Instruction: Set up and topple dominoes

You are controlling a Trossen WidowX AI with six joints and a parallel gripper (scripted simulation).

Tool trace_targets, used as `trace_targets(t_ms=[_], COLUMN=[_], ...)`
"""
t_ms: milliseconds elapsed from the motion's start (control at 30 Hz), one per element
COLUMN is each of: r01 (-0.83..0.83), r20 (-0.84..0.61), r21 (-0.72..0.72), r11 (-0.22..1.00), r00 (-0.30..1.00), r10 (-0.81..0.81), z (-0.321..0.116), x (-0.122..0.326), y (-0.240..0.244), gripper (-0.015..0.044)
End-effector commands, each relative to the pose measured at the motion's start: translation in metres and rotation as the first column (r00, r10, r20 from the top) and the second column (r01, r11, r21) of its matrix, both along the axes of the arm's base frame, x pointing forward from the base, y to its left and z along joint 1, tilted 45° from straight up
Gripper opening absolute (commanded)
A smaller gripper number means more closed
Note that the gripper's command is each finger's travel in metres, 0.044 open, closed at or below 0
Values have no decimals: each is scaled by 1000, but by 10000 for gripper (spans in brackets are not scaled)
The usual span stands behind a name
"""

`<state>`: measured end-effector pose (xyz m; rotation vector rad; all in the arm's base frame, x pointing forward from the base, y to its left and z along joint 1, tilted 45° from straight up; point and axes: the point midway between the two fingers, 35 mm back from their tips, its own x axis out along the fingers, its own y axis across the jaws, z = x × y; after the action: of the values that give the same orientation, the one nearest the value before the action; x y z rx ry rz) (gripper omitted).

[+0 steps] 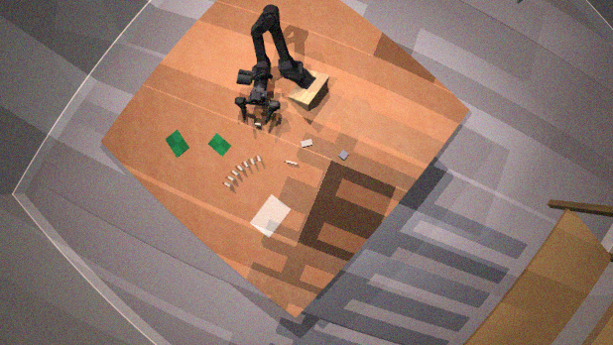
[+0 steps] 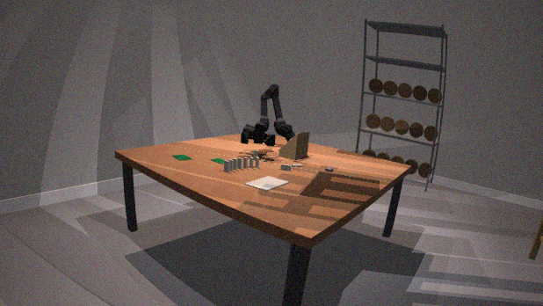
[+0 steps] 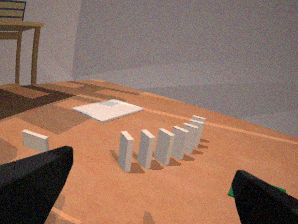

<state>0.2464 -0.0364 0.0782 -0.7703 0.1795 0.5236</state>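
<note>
A curved row of several white dominoes (image 1: 240, 169) (image 2: 239, 163) (image 3: 164, 147) stands upright. My gripper (image 1: 257, 120) (image 2: 257, 142) is open, its fingers wide apart, behind the row on the arm's side. A single domino (image 1: 257, 125) (image 2: 256, 154) is at the fingertips, apart from the row; it looks upright in the exterior view and nothing grips it. The wrist view does not show it. Another domino (image 1: 292, 163) (image 2: 285, 167) (image 3: 35, 140) rests on its long edge to the side of the row. A white piece (image 1: 306, 143) (image 2: 297, 165) lies flat nearby.
A wooden wedge block (image 1: 309, 91) (image 2: 300, 147) stands beside the arm. Two green patches (image 1: 178, 143) (image 1: 219, 144) (image 2: 181, 157) lie on the other side. A white sheet (image 1: 270, 215) (image 2: 267, 183) (image 3: 107, 110) lies beyond the row. A small grey piece (image 1: 343, 155) (image 2: 329, 169) lies past the loose dominoes.
</note>
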Motion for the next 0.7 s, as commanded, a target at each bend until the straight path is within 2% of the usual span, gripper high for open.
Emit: trace_targets(t_ms=[0, 100, 200, 333, 533, 667], r01=[40, 136, 258, 292, 366, 383], r20=[-94, -298, -506, -607, -728, -700], r21=[44, 96, 79, 10, -221, -489], r11=[998, 986, 963, 956, 904, 784], r00=[995, 949, 842, 762, 555, 364], r10=[-36, -102, -184, -227, -402, -614], z=[-3, -11, -21, -26, -34, -27], x=[8, 27, 43, 48, 46, 36], y=[1, 3, 10, 23, 38, 40], gripper=[440, 440, 440, 440, 440, 440])
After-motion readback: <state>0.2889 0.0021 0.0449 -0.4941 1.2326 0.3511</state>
